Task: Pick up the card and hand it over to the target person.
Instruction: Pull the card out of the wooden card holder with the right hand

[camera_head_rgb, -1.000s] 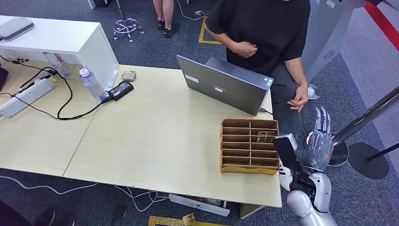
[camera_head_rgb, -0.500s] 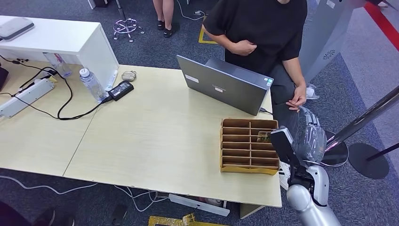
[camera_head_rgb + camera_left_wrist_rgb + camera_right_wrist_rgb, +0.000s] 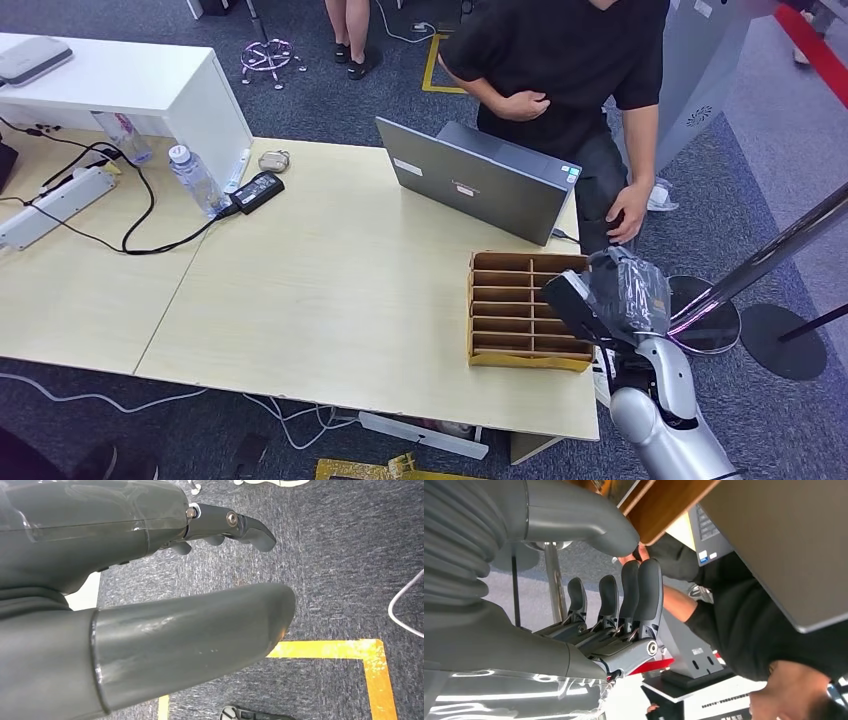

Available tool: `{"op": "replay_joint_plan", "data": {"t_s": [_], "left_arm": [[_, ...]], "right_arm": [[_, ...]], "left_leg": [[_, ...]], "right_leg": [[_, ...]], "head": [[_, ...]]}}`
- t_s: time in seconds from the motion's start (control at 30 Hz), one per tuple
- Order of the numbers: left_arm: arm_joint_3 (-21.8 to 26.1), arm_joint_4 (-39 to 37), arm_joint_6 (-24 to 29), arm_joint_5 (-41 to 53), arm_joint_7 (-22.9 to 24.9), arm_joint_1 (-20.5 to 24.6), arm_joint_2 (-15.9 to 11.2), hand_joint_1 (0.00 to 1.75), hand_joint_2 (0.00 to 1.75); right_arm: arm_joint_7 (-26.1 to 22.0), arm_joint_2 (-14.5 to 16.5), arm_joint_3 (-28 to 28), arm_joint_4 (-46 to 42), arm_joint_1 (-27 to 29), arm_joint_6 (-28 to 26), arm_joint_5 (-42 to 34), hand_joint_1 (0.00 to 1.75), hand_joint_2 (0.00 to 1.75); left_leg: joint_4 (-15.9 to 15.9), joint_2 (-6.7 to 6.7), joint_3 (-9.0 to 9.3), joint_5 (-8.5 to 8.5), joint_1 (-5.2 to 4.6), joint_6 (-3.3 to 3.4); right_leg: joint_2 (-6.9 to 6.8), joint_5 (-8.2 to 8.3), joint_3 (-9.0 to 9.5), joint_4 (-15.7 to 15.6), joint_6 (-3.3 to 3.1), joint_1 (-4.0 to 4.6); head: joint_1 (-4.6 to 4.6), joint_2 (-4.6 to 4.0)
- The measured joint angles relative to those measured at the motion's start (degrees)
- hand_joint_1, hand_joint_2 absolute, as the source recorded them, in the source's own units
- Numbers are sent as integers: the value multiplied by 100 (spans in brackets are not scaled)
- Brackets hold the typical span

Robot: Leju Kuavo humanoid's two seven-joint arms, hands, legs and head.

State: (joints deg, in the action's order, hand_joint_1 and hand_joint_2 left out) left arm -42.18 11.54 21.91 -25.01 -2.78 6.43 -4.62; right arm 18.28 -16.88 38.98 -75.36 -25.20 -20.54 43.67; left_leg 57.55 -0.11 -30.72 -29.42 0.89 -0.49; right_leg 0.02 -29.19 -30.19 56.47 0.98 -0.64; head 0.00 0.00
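Observation:
A brown cardboard organizer (image 3: 505, 310) with several slots lies near the table's right front corner. My right hand (image 3: 625, 290) hovers over its right edge, fingers apart and holding nothing; the hand and its wrist block hide the slot on that side, and I cannot see the card. In the right wrist view the thumb (image 3: 574, 515) and the bent fingers (image 3: 634, 605) stand apart beside the organizer's brown wall (image 3: 664, 510). The person (image 3: 570, 60) in black sits behind the table, one hand (image 3: 625, 215) hanging close to my right hand. My left hand (image 3: 150, 610) hangs over the carpet, holding nothing.
An open grey laptop (image 3: 480, 185) stands just behind the organizer. Bottles (image 3: 195, 180), a power adapter (image 3: 258, 190), a power strip (image 3: 55, 205) and cables lie at the table's left. A white cabinet (image 3: 130, 85) stands back left. A metal pole with round base (image 3: 705, 310) is right of my arm.
My right hand has swung left from beside the table to over the organizer's right edge and now covers the card seen earlier. The person's hanging hand shifted slightly.

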Motion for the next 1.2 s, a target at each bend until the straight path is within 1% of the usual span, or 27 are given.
{"op": "replay_joint_plan", "data": {"t_s": [0.07, 0.1, 0.13, 0.23, 0.27, 0.37, 0.43, 0.57, 0.6, 0.73, 0.83, 0.97, 1.07, 1.2], "left_arm": [[10, 1, -6, -14, -4, -1, 3, 0, 0], [13, 0, -5, -18, -7, -1, 6, 0, 0], [14, -2, -3, -22, -10, -1, 8, 0, 0], [16, -5, 8, -28, -15, 0, 16, 0, 0], [15, -7, 14, -29, -15, 0, 18, 0, 0], [7, -8, 29, -30, -15, 1, 20, 0, 0], [-4, -7, 32, -25, -14, 3, 20, 0, 0], [-21, -6, 33, -19, -12, 3, 23, 0, 0], [-24, -5, 35, -19, -12, 3, 25, 0, 0], [-35, -1, 36, -14, -15, 3, 27, 0, 0], [-36, -3, 39, -16, -12, 4, 31, 0, 0], [-43, -7, 35, -14, 4, 5, 33, 0, 0], [-48, -3, 36, -18, 3, 4, 33, 0, 0], [-60, -3, 32, -17, 4, 5, 34, 0, 0]], "right_arm": [[8, -1, 11, -12, -1, 22, 11, 87, 175], [18, 0, 17, -18, -4, 38, 20, 87, 175], [25, 1, 21, -21, -7, 51, 27, 90, 175], [46, 12, 34, -17, -20, 85, 49, 108, 175], [52, 18, 39, -12, -24, 94, 59, 109, 175], [64, 40, 54, -1, -31, 117, 90, 92, 175], [68, 63, 70, 21, -44, 138, 102, 87, 175], [58, 139, 134, 133, -100, 203, 113, 97, 175], [52, 163, 156, 172, -119, 221, 115, 97, 175], [36, 210, 198, 270, -141, 236, 121, 88, 175], [27, 229, 212, 327, -158, 235, 125, 84, 175], [24, 263, 230, 454, -210, 257, 124, 72, 175], [8, 307, 245, 619, -274, 295, 62, 72, 175], [-17, 332, 261, 810, -325, 310, -3, 81, 175]], "left_leg": [[0, 0, 0, 0, 0, 0], [0, 0, -1, 0, 0, -1], [0, 0, -1, -1, 1, -1], [-1, 1, 1, -1, 0, -1], [0, 0, 2, -2, 0, -1], [0, 1, 2, -2, 0, -1], [0, 2, 2, -2, 0, -1], [0, 5, 4, -1, 0, -1], [0, 6, 3, -1, 0, -1], [-2, 6, 4, 0, 1, -1], [-3, 6, 5, 0, 1, -1], [-2, 6, 4, -1, 1, -1], [-4, 8, 8, 1, 1, -1], [-5, 8, 7, 2, 1, -1]], "right_leg": [[0, 0, 0, 0, 0, 0], [0, 0, -1, 0, 0, 0], [1, 0, -1, 0, 0, 1], [1, -1, 0, 0, 0, 0], [0, -2, 0, 0, 0, 0], [2, -2, 1, -1, 1, 0], [2, -2, 1, -1, 0, 0], [5, 1, 1, -1, -1, 0], [6, 1, 0, -1, -1, 0], [6, 1, 2, -2, -1, 1], [6, 1, 3, -3, -1, 1], [6, 1, 3, -3, 0, 1], [8, 3, 5, -5, -1, 1], [8, 5, 5, -5, -1, 1]], "head": [[0, 0], [0, 0], [0, 0], [0, 0], [0, 0], [0, 0], [0, 0], [0, 0], [0, 0], [0, 0], [0, 0], [0, 0], [0, 0], [0, 0]]}}
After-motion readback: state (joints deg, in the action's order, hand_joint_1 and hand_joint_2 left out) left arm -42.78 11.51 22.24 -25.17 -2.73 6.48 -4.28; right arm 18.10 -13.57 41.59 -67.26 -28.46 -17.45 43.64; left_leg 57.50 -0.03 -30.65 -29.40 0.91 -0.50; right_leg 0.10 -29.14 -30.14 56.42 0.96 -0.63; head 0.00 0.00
